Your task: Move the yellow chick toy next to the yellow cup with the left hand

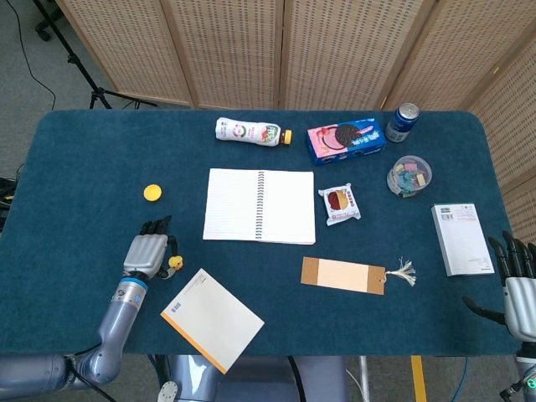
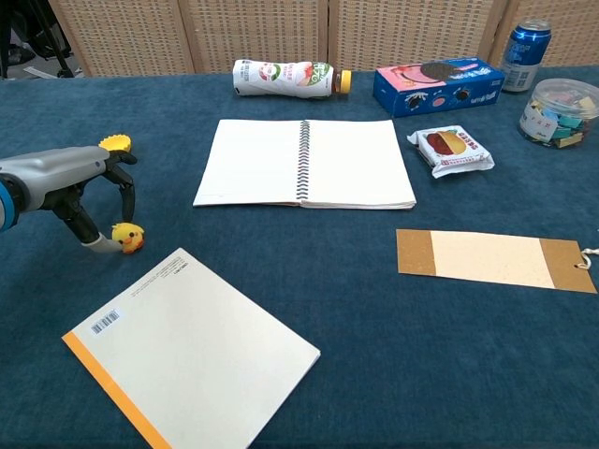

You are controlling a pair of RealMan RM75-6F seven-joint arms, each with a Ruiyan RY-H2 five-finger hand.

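Observation:
The yellow chick toy [image 2: 128,237] sits on the blue cloth near the table's front left; in the head view the chick [image 1: 177,262] peeks out beside my left hand [image 1: 148,249]. My left hand [image 2: 70,178] arches over it, and its thumb and a finger pinch the chick from both sides. The yellow cup [image 2: 116,143] is a small low yellow piece just beyond the hand, also seen as the cup [image 1: 152,193] from above. My right hand [image 1: 519,280] hangs past the table's right front corner with fingers apart, holding nothing.
An orange-edged notepad [image 2: 192,360] lies right in front of the chick. An open spiral notebook [image 2: 304,164] lies at centre, with a bottle [image 2: 285,78] just beyond it, and a cookie box [image 2: 438,86], a can [image 2: 524,42], a snack pack [image 2: 451,150] and a bookmark [image 2: 491,259] further right.

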